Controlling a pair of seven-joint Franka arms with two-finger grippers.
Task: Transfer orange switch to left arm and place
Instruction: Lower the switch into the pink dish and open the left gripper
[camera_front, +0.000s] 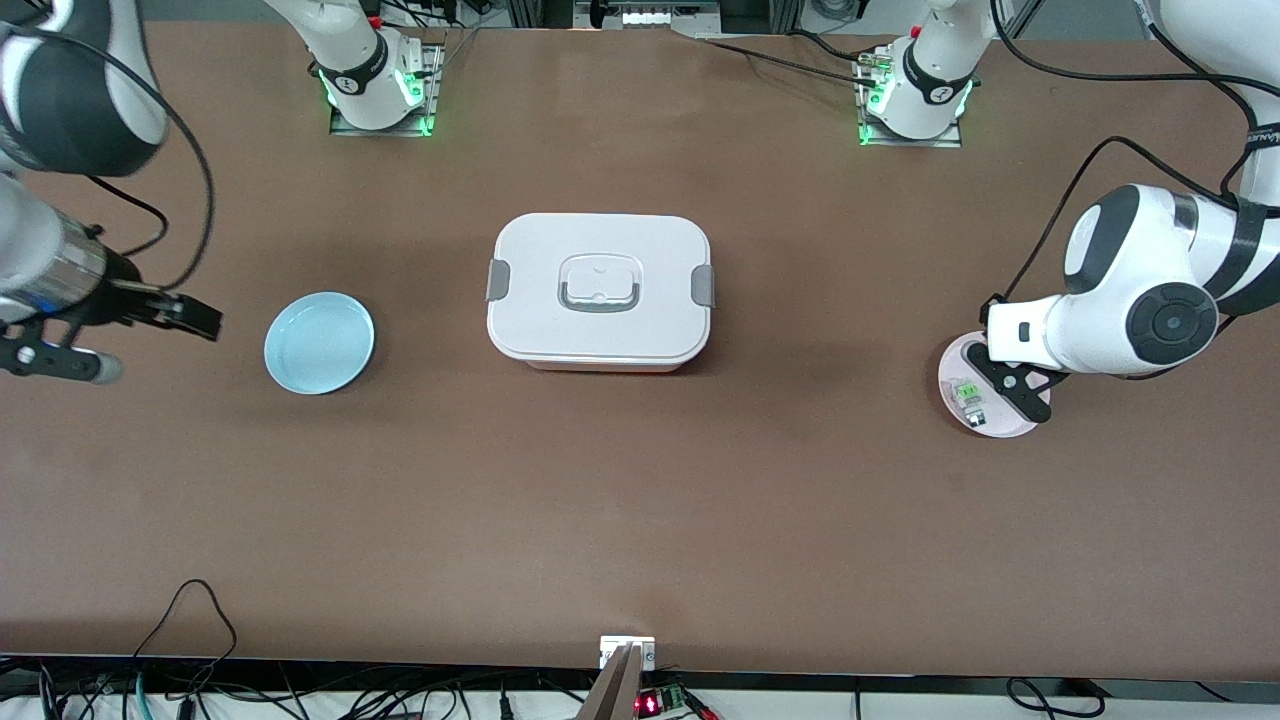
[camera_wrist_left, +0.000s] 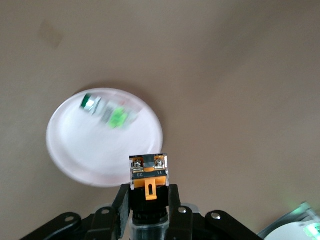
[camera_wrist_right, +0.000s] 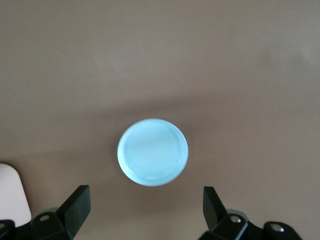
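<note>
At the left edge of the front view the right hand is seen hanging above the tabletop, its fingers spread wide with nothing between them; this arm is moving away. Just beside it, toward the middle, the blue plate lies bare. At the centre stands the box, lid on, untouched and between the two plates. At the right edge the left hand is held over the pink plate, and in its wrist view the orange switch is seen clamped between its fingers, not yet set down on the plate. A small component with a green top is left on that plate. The pick-up, the carry past the box and the handover are judged done; the placing remains.
</note>
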